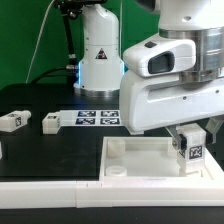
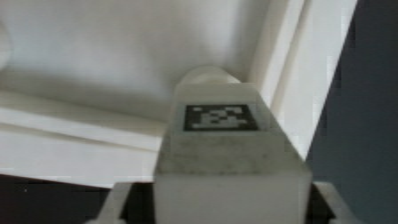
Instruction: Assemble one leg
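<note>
My gripper (image 1: 190,146) is shut on a white leg (image 1: 191,150) with a black-and-white tag, holding it upright over the right end of the large white tray-like piece (image 1: 140,152). In the wrist view the leg (image 2: 224,140) fills the middle, its tag facing the camera, with a finger (image 2: 128,203) on each side and the tray's inner corner (image 2: 267,50) behind its tip. I cannot tell whether the leg touches the tray. Two more legs (image 1: 13,121) (image 1: 51,122) lie on the black table at the exterior view's left.
The marker board (image 1: 98,119) lies on the table behind the tray. A round socket (image 1: 117,170) shows in the tray's near-left corner. The arm's white base (image 1: 100,55) stands at the back. A white strip (image 1: 60,205) runs along the front edge.
</note>
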{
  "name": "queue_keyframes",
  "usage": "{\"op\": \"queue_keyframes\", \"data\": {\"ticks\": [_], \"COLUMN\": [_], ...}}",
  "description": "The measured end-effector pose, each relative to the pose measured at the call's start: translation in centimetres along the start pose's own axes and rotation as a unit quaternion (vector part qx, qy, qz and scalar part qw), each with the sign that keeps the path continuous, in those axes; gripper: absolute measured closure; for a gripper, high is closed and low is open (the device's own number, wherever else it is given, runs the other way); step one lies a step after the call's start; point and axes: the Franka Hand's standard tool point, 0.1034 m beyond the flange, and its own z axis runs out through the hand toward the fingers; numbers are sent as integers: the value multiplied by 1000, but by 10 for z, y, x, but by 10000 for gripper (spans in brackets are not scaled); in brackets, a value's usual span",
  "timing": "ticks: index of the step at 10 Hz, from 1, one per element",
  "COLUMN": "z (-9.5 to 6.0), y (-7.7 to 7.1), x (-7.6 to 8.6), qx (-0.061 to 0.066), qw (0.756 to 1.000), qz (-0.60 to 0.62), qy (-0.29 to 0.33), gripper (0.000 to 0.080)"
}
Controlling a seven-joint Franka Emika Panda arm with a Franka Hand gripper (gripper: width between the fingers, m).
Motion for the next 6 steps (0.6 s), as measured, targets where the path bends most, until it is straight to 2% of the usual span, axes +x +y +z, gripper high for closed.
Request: {"op": "queue_keyframes", "data": {"ticks": [3,4,6], "z": [0,1,2], "y": [0,-2,-2], "x": [0,0,0], "qx": [1,4,-2], "qw": [999,994,970], "qz": [34,106,245], "qy": [0,0,7], "gripper": [509,509,509]}}
